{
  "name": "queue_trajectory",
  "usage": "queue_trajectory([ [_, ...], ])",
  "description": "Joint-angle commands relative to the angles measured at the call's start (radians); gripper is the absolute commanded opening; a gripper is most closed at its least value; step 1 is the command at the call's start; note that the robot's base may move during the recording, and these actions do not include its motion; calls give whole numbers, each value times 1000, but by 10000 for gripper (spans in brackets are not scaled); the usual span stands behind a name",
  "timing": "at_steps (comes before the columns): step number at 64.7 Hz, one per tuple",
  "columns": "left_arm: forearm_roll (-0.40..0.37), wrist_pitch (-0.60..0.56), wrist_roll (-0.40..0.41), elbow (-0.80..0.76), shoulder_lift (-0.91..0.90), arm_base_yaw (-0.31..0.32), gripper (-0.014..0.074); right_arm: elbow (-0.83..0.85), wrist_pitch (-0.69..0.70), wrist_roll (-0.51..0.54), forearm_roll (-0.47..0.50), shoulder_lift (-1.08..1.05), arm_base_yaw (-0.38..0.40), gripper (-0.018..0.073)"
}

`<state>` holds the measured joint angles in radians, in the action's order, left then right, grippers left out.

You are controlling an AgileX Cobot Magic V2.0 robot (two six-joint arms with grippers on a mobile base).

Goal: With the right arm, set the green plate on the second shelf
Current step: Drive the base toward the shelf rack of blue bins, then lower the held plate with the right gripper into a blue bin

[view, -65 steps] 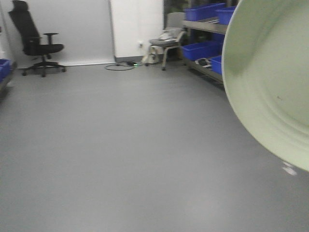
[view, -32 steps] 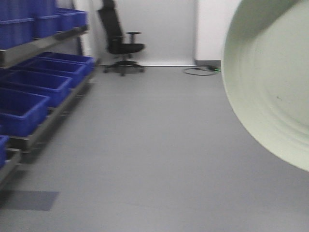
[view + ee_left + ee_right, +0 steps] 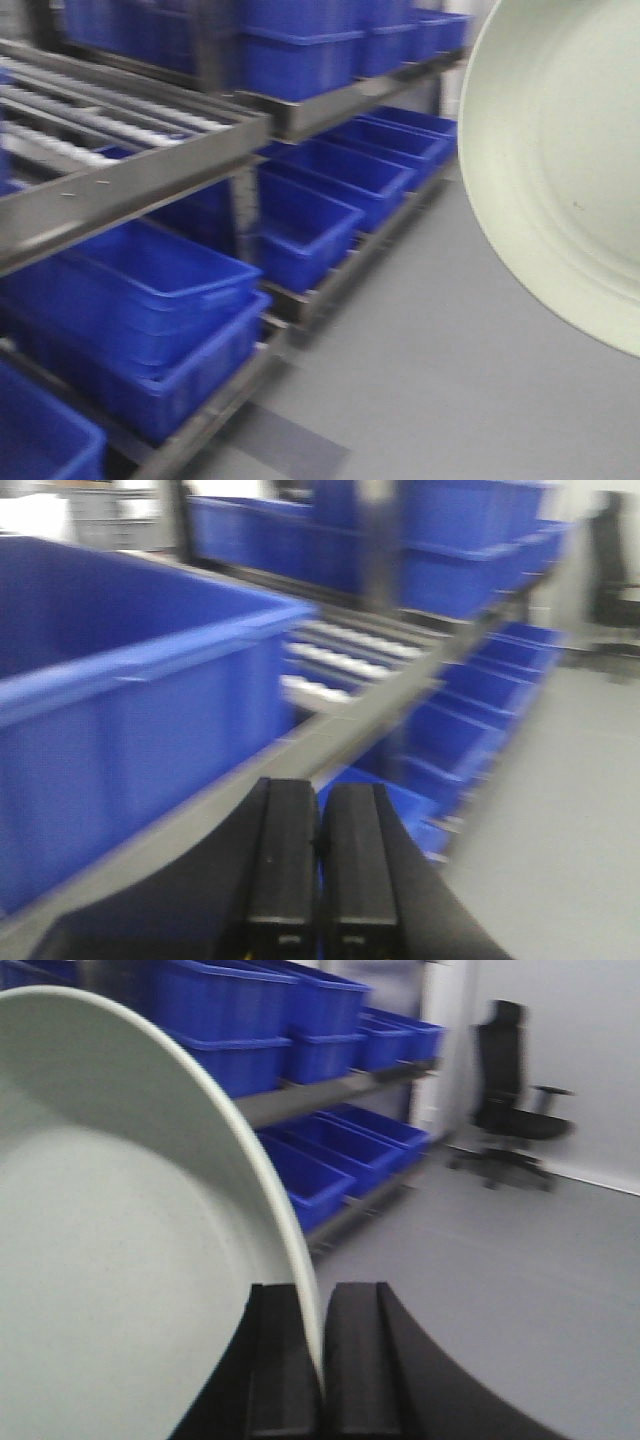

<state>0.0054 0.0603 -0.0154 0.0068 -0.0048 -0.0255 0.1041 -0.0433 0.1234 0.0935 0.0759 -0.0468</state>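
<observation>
The green plate [image 3: 560, 170] is pale sage green and fills the right side of the front view, held on edge in the air. In the right wrist view the plate [image 3: 110, 1260] fills the left half, and my right gripper [image 3: 322, 1375] is shut on its rim, one finger on each side. My left gripper [image 3: 318, 870] is shut and empty, with its fingers [image 3: 283, 860] pressed together beside the rack. The shelf rack [image 3: 150, 170] with grey metal rails stands at the left of the front view, apart from the plate.
Several blue bins [image 3: 180, 300] fill the rack's levels, and a roller track [image 3: 90, 120] runs along one level. Grey floor [image 3: 480, 400] lies to the right of the rack. A black office chair [image 3: 515, 1100] stands by the far wall.
The view has swung left: the chair has gone from the front view, and the rack with blue bins now fills its left side. The plate stays in the same place in the view.
</observation>
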Motion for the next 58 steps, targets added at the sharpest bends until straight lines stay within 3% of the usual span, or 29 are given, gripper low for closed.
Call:
queue_trajectory([
  [1,1,-82,1,42,-18,2,130,31,111,-5,0,10,2,50],
  [58,1,-82,1,42,-18,2,130,31,111,-5,0,15,2,50],
])
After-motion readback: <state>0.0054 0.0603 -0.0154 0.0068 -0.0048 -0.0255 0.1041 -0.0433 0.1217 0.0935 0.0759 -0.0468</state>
